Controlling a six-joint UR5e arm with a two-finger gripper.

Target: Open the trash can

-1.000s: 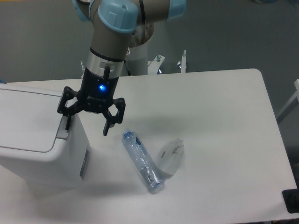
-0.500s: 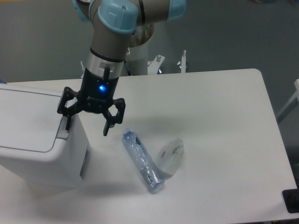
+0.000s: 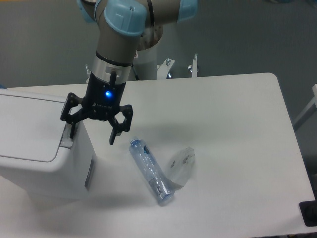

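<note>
Overhead view of a white tabletop [image 3: 223,109] w/ one robot arm reaching down from the top left. The trash can [image 3: 34,144], a big white boxy bin, sits at the left edge of the frame, partly cut off; its flat lid looks down, so the task is not yet done.

The arm's black two-finger hand [image 3: 91,135] hangs over the bin's right edge, blue light lit on its body. Fingers are spread wide, released, gripping nothing. One fingertip [image 3: 72,133] sits at the grey push tab [image 3: 67,138] on the lid's right rim, touching or just above it, can't tell which. The other finger hangs off the bin's side, over bare tabletop. That offset placement likely puts one finger on the tab to press it, rather than to pinch anything.

A clear plastic bottle [image 3: 150,171] lies on its side near the bin, to the right of the hand, apart from it. A crumpled clear wrapper [image 3: 182,165] lies just beside the bottle. Neither seems part of this step.
</note>
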